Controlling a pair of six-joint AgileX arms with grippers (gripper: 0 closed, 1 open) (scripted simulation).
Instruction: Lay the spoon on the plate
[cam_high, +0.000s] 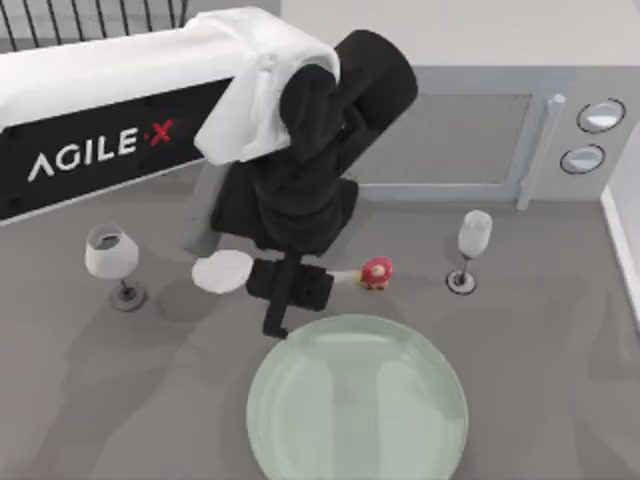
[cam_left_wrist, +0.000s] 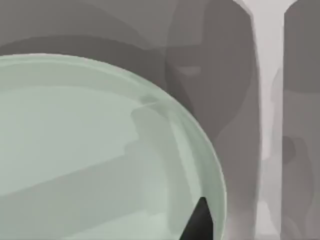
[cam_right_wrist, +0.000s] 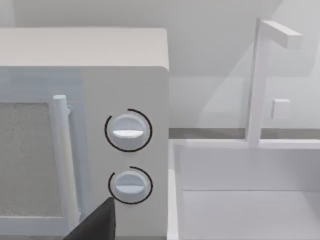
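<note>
The white spoon (cam_high: 222, 270) lies crosswise just behind the plate. Its oval bowl points left and its pink-red ornament (cam_high: 376, 272) points right. My left gripper (cam_high: 288, 300) sits over the middle of the handle and hides it, so I cannot tell whether it grips the spoon. The pale green plate (cam_high: 357, 400) is at the front centre, directly below the gripper in the top view. The left wrist view looks onto the plate (cam_left_wrist: 90, 150), with a dark tip of my left gripper (cam_left_wrist: 200, 222) over its rim. My right gripper (cam_right_wrist: 97, 225) is parked facing the microwave.
Wine glasses stand at the left (cam_high: 112, 255) and the right (cam_high: 473, 240) of the spoon. A microwave (cam_high: 470, 140) sits at the back right, with its two knobs (cam_right_wrist: 128, 131) in the right wrist view. A white tray-like frame (cam_right_wrist: 240, 200) stands beside it.
</note>
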